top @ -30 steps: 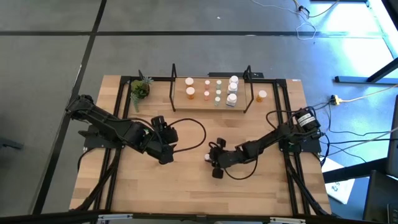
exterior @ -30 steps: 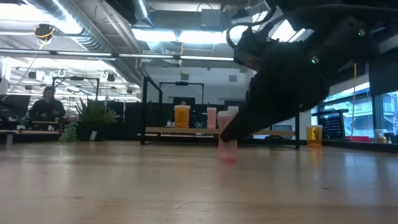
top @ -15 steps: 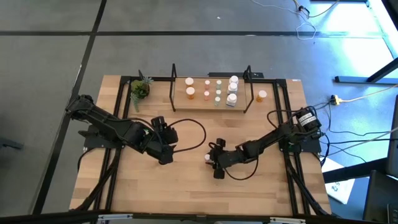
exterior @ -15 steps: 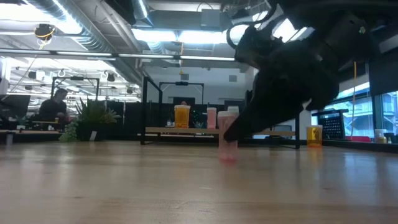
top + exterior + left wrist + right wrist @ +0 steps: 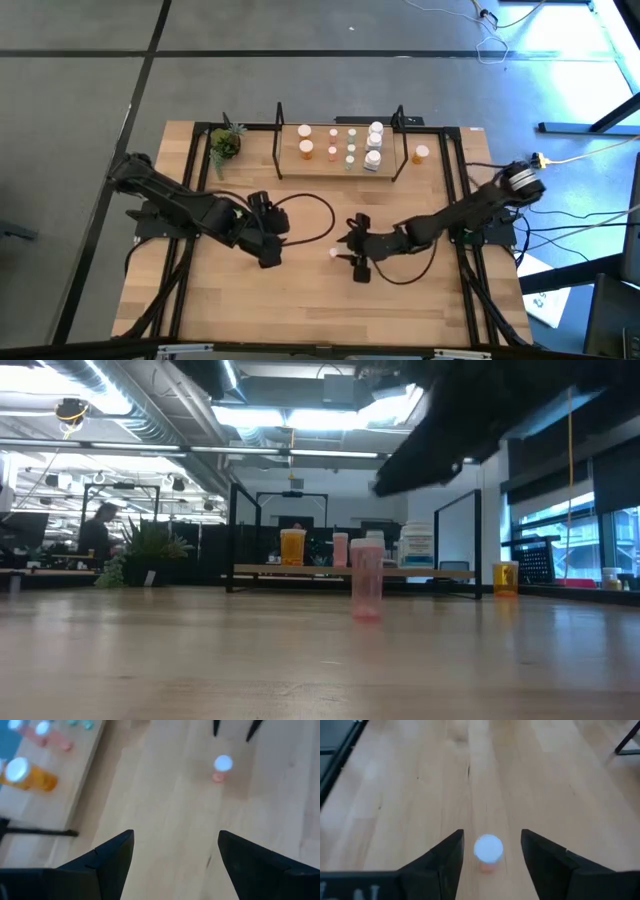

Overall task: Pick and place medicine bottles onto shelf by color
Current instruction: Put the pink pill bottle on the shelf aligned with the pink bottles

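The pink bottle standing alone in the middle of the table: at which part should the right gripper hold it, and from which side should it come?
The pink bottle stands upright, white cap up, with bare table around it. Probably best to grip its round body just under the cap, from above. The open right gripper already hangs over it, one finger on each side.

I can read no text, brand, number or sign anywhere around me. The larger white bottle [image 5: 416, 546] on the shelf [image 5: 300, 571] carries a dark band that may be a label, but its print is too small for me to make out. At the near edge of my right wrist view sit some unreadable pale marks.
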`<state>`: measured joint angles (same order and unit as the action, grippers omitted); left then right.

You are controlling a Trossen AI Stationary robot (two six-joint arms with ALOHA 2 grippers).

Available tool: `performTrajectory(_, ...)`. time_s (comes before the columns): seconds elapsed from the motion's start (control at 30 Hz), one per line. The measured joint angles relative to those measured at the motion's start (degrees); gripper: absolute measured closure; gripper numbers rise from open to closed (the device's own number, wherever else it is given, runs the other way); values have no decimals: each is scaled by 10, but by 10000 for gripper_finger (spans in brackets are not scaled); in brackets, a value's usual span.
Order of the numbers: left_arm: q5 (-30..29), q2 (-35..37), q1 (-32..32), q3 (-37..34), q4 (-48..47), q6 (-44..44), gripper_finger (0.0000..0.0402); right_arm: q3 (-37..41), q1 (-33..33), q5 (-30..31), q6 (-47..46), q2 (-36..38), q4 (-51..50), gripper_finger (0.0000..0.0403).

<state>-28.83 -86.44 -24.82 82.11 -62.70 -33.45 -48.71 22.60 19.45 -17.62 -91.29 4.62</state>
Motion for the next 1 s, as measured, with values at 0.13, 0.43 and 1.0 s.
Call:
performTrajectory(0.13,18,-13,4,0,56,39,117,0,16,8,2,67,-41,204)
performTrajectory(0.43,42,-89,11,-1,183,147,117,0,54,41,30,184,-123,205)
performTrajectory(1.0,166,-207,96,0,312,198,117,0,73,131,47,219,-213,205)
